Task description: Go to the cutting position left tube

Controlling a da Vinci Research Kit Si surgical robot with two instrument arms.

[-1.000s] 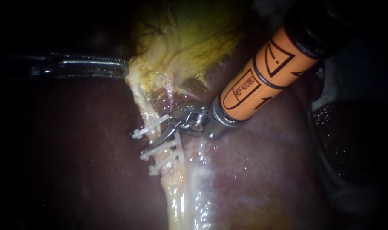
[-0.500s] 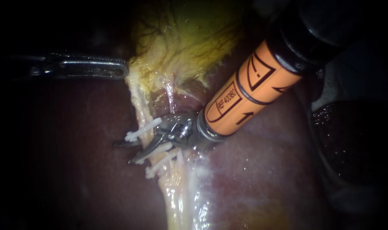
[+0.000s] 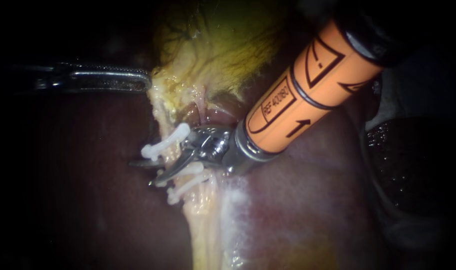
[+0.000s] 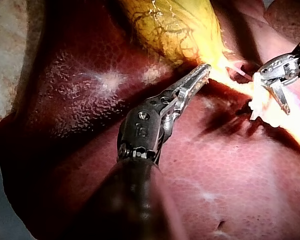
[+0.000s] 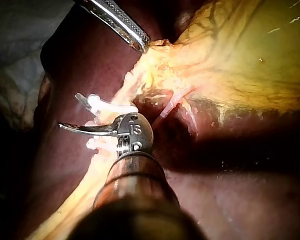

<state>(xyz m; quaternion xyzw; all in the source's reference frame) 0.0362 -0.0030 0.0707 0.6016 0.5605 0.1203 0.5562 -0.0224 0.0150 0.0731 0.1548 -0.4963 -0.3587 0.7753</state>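
The pale left tube runs down from the yellow gallbladder and carries three white clips: one upper clip and two lower clips. My right instrument, on an orange shaft, has its blades open astride this tube, in the gap between the upper clip and the lower pair. The right wrist view shows the same open blades across the clipped tube. My left instrument lies with jaws shut on the gallbladder's edge, also seen in the left wrist view.
A thin pink right tube runs beside the left one, close to my right instrument's wrist. Dark red liver surrounds the tubes. Pale glistening tissue continues below the clips.
My right instrument has slid leftward: its front blade already lay across the tube between the clips, and the blades now reach farther past it. The clips have shifted slightly with the tube. The left instrument has held still.
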